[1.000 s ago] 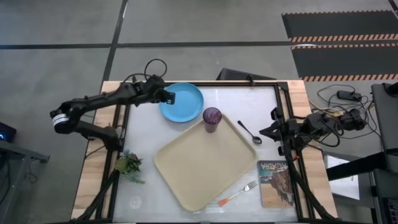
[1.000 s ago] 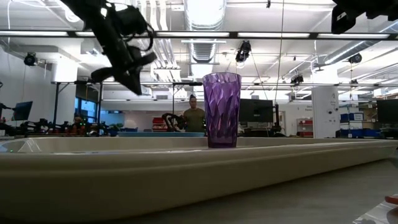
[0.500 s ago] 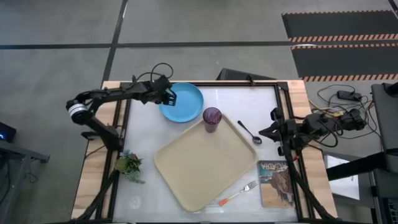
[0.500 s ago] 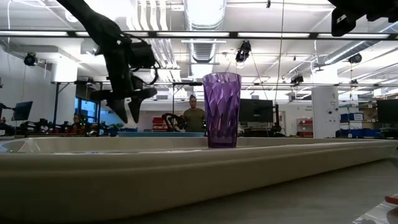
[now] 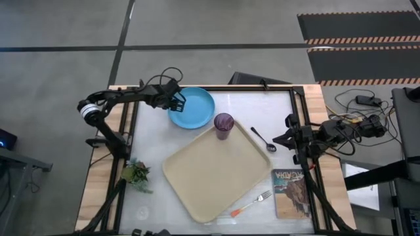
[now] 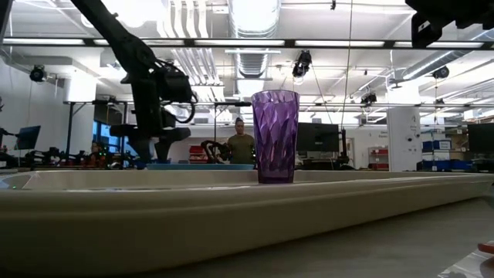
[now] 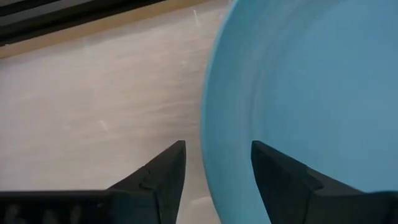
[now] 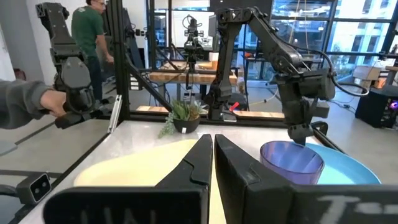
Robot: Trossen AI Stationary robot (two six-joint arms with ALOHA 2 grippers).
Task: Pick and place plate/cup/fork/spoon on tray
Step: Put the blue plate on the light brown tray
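We see the plate (image 5: 192,107), a round, smooth light-blue plastic disc with a shallow raised rim, lying flat on the pale tabletop (image 5: 262,111) just beyond the far corner of the tray (image 5: 213,172). The left gripper (image 5: 178,101) sits low at the plate's rim on the side away from the cup; in the left wrist view its two dark wedge-shaped fingers (image 7: 165,171) are spread apart, one over the bare table and the other over the blue surface, with the plate's edge (image 7: 214,155) running between them. We cannot tell whether either finger touches the plastic.

The tray is a large beige rectangle with rounded corners and a raised lip, turned at an angle to the table's edges. The cup (image 5: 224,124), a narrow translucent purple tumbler with a faceted wall, stands upright just inside the tray's far corner, close beside the plate. The spoon (image 5: 262,139), slim and dark, lies on the table just off the tray's right edge. The fork (image 5: 250,204), silvery tines on an orange handle, lies near the tray's near corner, beside a printed book (image 5: 291,192).

The right gripper (image 5: 289,139) waits past the spoon, at the table's right side; in the right wrist view its fingers (image 8: 233,163) are nearly closed on nothing. A small potted plant (image 5: 136,174) sits off the tray's left side.
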